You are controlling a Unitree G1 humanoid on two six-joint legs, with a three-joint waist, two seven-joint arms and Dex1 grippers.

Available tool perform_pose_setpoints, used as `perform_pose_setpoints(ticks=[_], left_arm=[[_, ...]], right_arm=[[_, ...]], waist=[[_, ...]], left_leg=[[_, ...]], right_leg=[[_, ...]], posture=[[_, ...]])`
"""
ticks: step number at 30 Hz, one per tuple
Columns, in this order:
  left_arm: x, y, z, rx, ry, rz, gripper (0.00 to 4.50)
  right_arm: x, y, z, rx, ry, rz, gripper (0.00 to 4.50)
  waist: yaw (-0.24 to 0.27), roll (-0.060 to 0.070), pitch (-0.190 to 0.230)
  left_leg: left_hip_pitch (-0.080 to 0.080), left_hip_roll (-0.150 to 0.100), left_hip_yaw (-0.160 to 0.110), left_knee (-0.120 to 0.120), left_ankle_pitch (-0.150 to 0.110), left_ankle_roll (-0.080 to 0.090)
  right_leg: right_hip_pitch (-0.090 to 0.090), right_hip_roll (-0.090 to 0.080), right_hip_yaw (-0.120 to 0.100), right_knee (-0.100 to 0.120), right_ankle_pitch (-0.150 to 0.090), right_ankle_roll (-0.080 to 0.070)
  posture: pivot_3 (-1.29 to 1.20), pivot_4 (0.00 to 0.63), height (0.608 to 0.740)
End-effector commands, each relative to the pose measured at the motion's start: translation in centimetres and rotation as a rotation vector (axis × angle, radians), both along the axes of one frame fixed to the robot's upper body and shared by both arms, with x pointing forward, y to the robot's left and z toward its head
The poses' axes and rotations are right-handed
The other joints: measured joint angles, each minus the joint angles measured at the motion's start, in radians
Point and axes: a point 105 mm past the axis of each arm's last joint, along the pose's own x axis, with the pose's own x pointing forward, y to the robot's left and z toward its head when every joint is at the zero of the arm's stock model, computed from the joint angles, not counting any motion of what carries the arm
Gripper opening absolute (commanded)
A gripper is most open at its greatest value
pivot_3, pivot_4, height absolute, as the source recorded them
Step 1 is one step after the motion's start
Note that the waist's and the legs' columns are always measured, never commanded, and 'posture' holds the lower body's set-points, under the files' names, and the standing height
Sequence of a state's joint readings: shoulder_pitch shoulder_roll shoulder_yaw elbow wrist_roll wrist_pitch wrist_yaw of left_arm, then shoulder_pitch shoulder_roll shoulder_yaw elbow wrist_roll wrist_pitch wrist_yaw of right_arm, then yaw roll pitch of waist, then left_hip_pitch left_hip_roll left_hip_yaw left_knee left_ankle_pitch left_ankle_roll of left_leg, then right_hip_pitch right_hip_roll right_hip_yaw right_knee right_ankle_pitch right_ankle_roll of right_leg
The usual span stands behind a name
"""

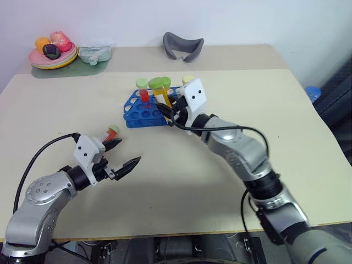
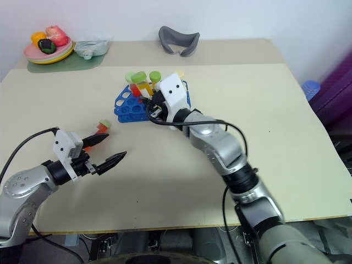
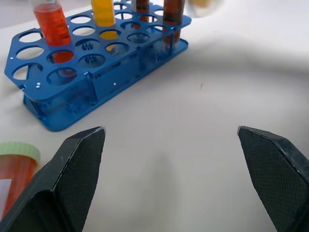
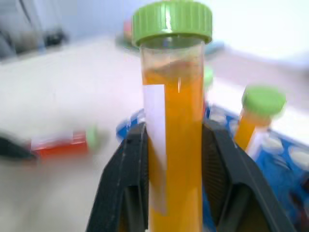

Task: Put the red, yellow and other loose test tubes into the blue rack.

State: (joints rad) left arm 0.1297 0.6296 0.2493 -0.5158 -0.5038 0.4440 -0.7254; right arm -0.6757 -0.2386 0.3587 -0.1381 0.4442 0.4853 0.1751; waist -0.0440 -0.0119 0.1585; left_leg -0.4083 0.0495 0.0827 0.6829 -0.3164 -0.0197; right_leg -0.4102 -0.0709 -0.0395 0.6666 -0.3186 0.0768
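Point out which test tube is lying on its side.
The red tube with the green cap, flat on the table beside the left claw; one other is held in the right claw, and the rest stand upright in the blue rack.

The rack (image 1: 144, 111) stands on the table (image 1: 286, 137), centre, toward the far side. Several tubes stand upright in its holes (exact count unclear). The right gripper (image 1: 168, 111) is at the rack's right end, holding a tube (image 4: 173, 145) upright above it. A loose tube (image 1: 111, 132) lies on the table left of and nearer than the rack, just beside the left gripper (image 1: 122, 155). A plate (image 1: 54, 59) sits at the far left corner.
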Motion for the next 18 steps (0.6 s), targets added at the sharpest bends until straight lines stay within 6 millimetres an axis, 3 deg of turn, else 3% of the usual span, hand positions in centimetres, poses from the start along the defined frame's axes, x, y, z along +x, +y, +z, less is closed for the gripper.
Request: perform_pose_setpoints(ticks=[1,8,18], left_arm=[[-0.2,-0.2,0.2,-0.003,-0.029,-0.019,4.5],[-0.5,-0.2,0.3,-0.092,-0.054,-0.009,4.5],[-1.0,-0.2,0.3,-0.185,-0.087,-0.001,4.5]], right_arm=[[0.1,0.6,1.6,0.134,-0.115,0.006,0.93],[2.8,1.2,0.4,0.207,-0.155,-0.1,0.93],[4.8,0.7,-0.7,0.275,-0.184,-0.171,0.93]], waist=[[0.001,0.0,0.0],[0.002,0.0,0.0],[-0.001,0.0,0.0]], left_leg=[[0.0,0.0,0.0,0.0,0.0,0.0],[0.0,0.0,0.0,0.0,0.0,0.0],[0.001,0.0,0.0,0.0,0.001,-0.001]], right_leg=[[0.0,0.0,0.0,0.0,0.0,0.0],[0.001,0.0,0.0,0.0,0.0,0.0],[0.001,0.0,0.0,0.001,0.0,0.0]], posture=[[0.0,0.15,0.735],[0.0,0.15,0.735],[0.0,0.15,0.735]])
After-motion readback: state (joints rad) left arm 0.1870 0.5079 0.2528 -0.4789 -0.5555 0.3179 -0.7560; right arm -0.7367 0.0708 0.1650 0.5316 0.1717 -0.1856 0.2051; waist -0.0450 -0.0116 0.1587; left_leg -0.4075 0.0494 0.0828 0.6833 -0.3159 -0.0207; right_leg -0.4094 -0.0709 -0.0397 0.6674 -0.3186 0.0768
